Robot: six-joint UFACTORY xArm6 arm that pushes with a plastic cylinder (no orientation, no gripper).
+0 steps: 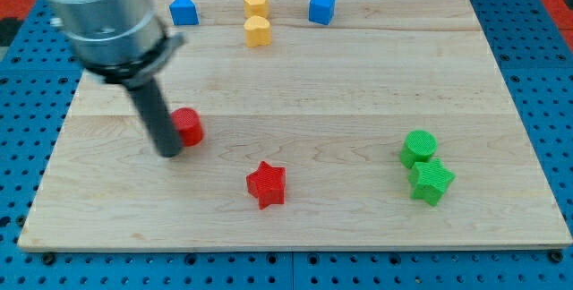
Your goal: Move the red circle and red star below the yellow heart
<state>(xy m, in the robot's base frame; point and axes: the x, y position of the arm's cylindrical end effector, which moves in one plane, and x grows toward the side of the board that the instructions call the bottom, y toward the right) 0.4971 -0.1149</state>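
No readable text anywhere — no labels, brands, numbers or signs show on any surface.

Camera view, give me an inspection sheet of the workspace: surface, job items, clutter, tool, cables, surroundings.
Surface: pale wooden board, flat, lying on a blue pegboard.
Job's things: red circle at the view's left-centre; red star lower, near the middle; yellow heart near the view's top, just under a yellow hexagon. Both red blocks already sit lower in the view than the heart, but well apart from it.
Clutter: two blue blocks at the top; green circle and green star touching at the view's right.
Tool: no gripper; my tip rests against the red circle's left side.
Cables: nothing seen.
Surroundings: blue pegboard, red strip in the top corners.
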